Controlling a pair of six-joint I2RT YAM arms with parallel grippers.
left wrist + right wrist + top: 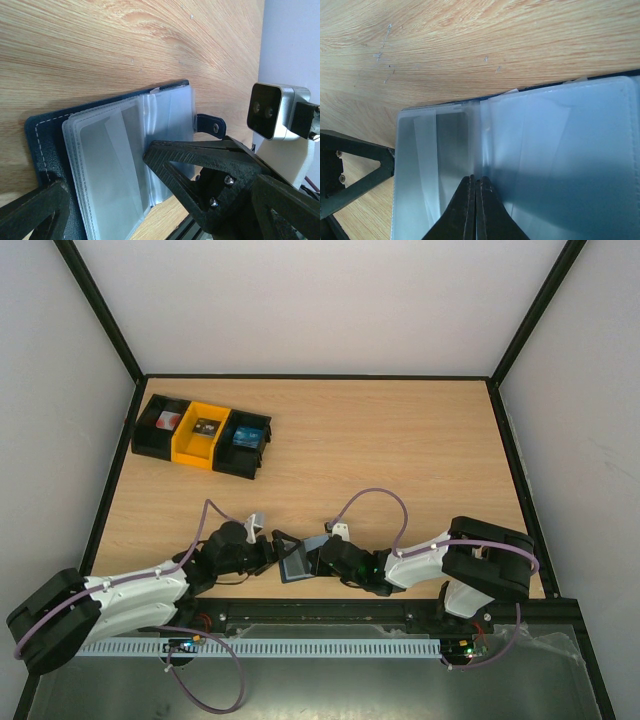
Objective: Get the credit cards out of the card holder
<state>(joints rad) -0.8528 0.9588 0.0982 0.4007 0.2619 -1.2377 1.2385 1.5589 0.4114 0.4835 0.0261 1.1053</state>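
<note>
The card holder [297,564] lies open on the wooden table near the front edge, between my two grippers. Its dark blue cover [42,135] shows on the left of the left wrist view, with a stack of cloudy clear sleeves [125,150] fanned over it and the closing tab [211,125] at the far edge. My left gripper [105,169] is open wide, its fingers either side of the sleeves. My right gripper [476,180] is shut, its tips resting on the sleeves [545,150] at the fold. No credit cards show plainly through the plastic.
A row of small bins, black [160,425], yellow [200,437] and black [246,440], stands at the back left of the table [400,440]. Dark frame rails border the table on all sides. The right wrist's camera housing [274,111] hangs close beside my left gripper.
</note>
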